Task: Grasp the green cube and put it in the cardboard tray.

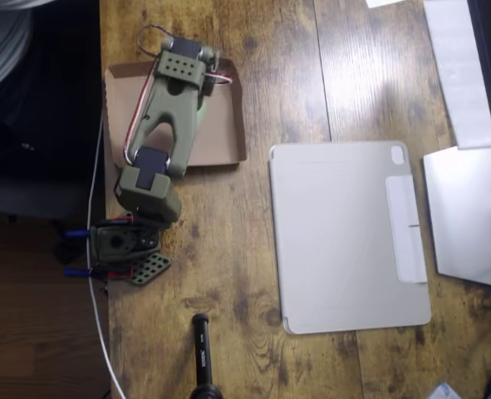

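The tray [228, 137] under the gripper [202, 98] looks like dull brown cardboard; the table [228, 274] is rough, grainy wood.

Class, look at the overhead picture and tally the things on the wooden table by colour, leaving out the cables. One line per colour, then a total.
Olive green: 1, the robot arm
Pale green: 1, the green cube, just a sliver beside the arm
Brown: 1, the cardboard tray
Grey: 1, the tablet cover
Black: 1, the black handle
Total: 5, without the monitor and the white and blue things at the picture's edges
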You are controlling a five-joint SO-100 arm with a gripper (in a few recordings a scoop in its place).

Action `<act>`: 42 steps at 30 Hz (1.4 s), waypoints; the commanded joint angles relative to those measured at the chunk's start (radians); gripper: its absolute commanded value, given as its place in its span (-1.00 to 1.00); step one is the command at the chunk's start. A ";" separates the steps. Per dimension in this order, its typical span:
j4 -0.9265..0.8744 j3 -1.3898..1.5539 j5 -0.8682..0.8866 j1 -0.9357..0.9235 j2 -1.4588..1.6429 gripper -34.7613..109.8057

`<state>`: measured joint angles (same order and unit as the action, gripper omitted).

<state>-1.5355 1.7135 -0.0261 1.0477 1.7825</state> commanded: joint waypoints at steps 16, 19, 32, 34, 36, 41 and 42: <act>0.110 0.167 -0.037 0.017 0.081 -0.27; 0.089 0.152 -0.054 0.008 0.092 -0.23; 0.021 0.100 -0.095 -0.041 0.107 -0.19; -0.012 0.064 -0.132 -0.086 0.109 -0.19; -0.055 0.018 -0.178 -0.143 0.112 -0.19; -0.178 -0.117 -0.307 -0.293 0.127 -0.18; -0.195 -0.137 -0.322 -0.324 0.130 -0.19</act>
<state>-1.6751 1.6398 -0.2961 0.7854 1.8561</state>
